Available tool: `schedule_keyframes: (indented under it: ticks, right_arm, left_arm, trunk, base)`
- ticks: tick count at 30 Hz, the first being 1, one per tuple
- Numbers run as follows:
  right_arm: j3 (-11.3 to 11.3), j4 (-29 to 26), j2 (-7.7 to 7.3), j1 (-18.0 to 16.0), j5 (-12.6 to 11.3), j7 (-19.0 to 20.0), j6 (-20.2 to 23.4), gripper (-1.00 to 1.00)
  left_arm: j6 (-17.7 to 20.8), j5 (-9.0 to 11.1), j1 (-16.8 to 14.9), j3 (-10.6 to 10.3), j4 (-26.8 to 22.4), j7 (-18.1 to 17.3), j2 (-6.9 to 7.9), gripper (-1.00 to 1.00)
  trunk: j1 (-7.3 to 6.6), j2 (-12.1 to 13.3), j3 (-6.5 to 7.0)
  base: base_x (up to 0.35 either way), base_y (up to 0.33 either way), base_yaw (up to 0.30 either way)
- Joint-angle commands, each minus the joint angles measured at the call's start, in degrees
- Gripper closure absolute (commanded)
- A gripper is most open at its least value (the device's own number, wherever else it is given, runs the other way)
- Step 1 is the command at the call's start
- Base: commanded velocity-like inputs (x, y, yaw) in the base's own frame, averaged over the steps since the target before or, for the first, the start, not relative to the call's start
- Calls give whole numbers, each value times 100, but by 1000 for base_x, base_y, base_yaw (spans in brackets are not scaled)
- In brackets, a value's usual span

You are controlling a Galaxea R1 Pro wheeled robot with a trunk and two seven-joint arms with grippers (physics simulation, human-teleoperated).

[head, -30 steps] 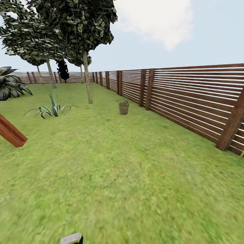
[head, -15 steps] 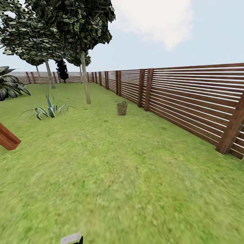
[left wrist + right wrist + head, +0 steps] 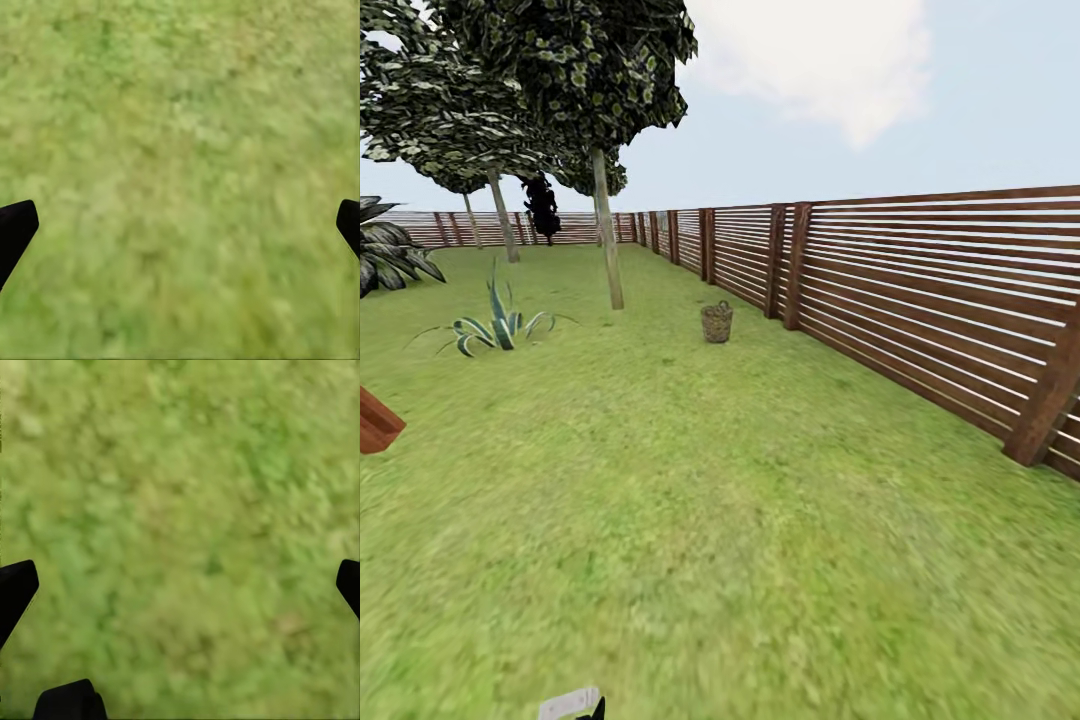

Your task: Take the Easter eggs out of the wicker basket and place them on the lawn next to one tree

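The wicker basket (image 3: 717, 322) stands small and far off on the lawn (image 3: 690, 500), near the wooden fence. The Easter eggs are hidden from here; I cannot see into the basket. Trees for the task are in view. My left gripper (image 3: 180, 225) is open, with dark fingertips (image 3: 15, 229) at the picture's edges and only grass between them. My right gripper (image 3: 180, 585) is open too, its fingertips (image 3: 15, 589) wide apart over bare grass. Both grippers are far from the basket.
A slatted brown fence (image 3: 920, 300) runs along the right side. A thin trunk (image 3: 607, 250) under a dark leafy crown rises left of the basket, with more behind. A spiky plant (image 3: 498, 325) and a red-brown beam end (image 3: 375, 425) lie at the left.
The whole head picture has shifted a little leftward, so the camera has moved. The basket, trunks and fence keep their places relative to each other. Both grippers look unchanged.
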Motion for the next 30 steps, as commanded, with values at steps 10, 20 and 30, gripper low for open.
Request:
schedule_keyframes:
  ticks: [10, 20, 30]
  right_arm:
    - [-11, 6, 0, -4, -4, -2, -20, -100]
    - [-9, 6, 0, -4, -4, -1, -20, -100]
    - [-11, 6, 0, -4, -4, -3, -20, -100]
  left_arm:
    - [-15, 44, -3, 7, 2, -3, -3, -100]
    - [-14, 44, -3, 7, 2, -3, -3, -100]
    - [-15, 44, -3, 7, 2, -3, -3, -100]
  trunk:
    - [2, -2, -5]
    - [2, -2, -5]
    - [2, -2, -5]
  base:
    - [258, -103, 0]
    - [259, -143, 0]
    - [260, -144, 0]
